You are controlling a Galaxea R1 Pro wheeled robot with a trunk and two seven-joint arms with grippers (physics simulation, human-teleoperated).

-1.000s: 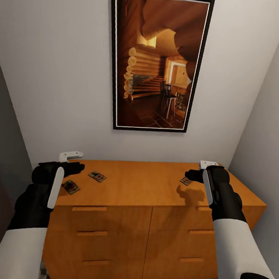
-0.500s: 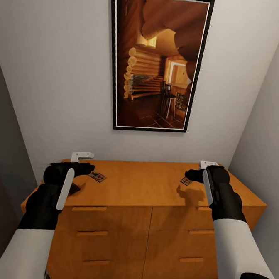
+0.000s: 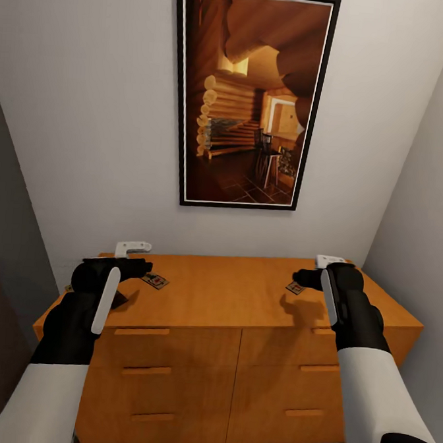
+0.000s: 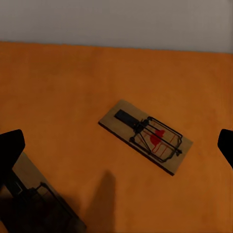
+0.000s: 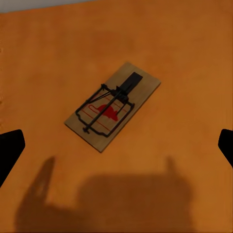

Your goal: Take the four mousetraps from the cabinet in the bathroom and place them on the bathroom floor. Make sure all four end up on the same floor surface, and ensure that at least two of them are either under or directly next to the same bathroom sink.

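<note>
Mousetraps (image 3: 155, 281) still flat on cabinet (image 3: 229, 295) top, none grabbed. Left gripper (image 4: 116, 145) slid inward since a sec ago, now over one trap, jaws wide, nothing held. Right gripper (image 5: 116, 143) parked over its trap (image 5: 113, 105), also spread empty. Looks like both pickups come next.

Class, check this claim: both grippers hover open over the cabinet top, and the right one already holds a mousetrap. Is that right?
Not quite. The right gripper holds nothing: in the right wrist view its mousetrap lies flat on the cabinet top between open fingertips. The left gripper is open too.
</note>
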